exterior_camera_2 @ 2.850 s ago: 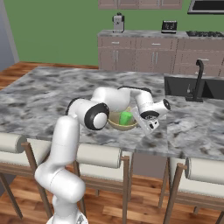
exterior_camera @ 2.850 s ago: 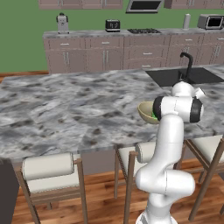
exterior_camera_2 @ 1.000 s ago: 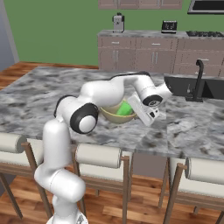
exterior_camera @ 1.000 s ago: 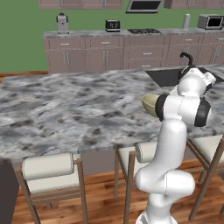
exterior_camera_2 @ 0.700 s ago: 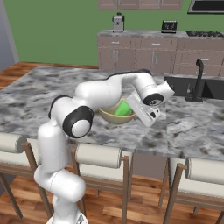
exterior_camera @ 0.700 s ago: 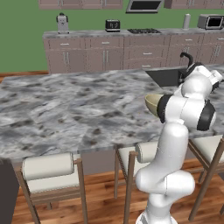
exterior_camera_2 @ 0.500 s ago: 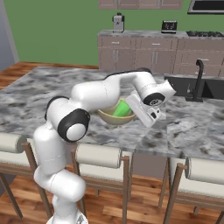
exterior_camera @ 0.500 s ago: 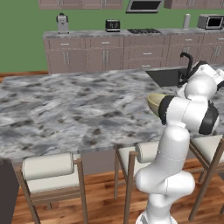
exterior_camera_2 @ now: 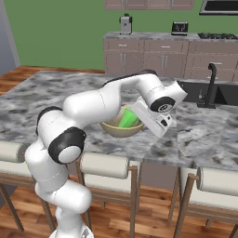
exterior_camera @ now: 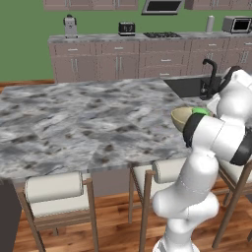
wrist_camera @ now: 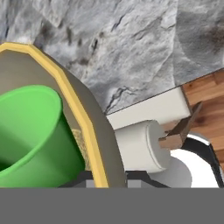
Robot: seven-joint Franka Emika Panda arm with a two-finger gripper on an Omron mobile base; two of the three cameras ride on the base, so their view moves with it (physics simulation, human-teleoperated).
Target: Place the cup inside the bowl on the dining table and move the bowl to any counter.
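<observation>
The green cup [exterior_camera_2: 128,119] lies tilted inside the tan-yellow bowl [exterior_camera_2: 116,129], which hangs just over the near edge of the dining table [exterior_camera_2: 200,135]. My gripper [exterior_camera_2: 143,124] is shut on the bowl's right rim. In the hand view the yellow rim of the bowl [wrist_camera: 74,100] runs down between the fingertips of my gripper [wrist_camera: 107,179], with the cup [wrist_camera: 30,131] just left of it. From the left base view the bowl [exterior_camera: 181,117] and the top of the cup [exterior_camera: 199,111] peek out behind my arm.
A black sink [exterior_camera: 189,86] with a faucet [exterior_camera_2: 211,86] is set into the table's far right. The counter [exterior_camera_2: 153,36] with brown cabinets runs along the back wall. Cushioned stools [exterior_camera_2: 104,165] stand along the table's near edge, one [wrist_camera: 140,146] right under the bowl.
My arm's elbow has swung outward and lower. The bowl with the cup in it has shifted slightly toward the sink side, still in my grip.
</observation>
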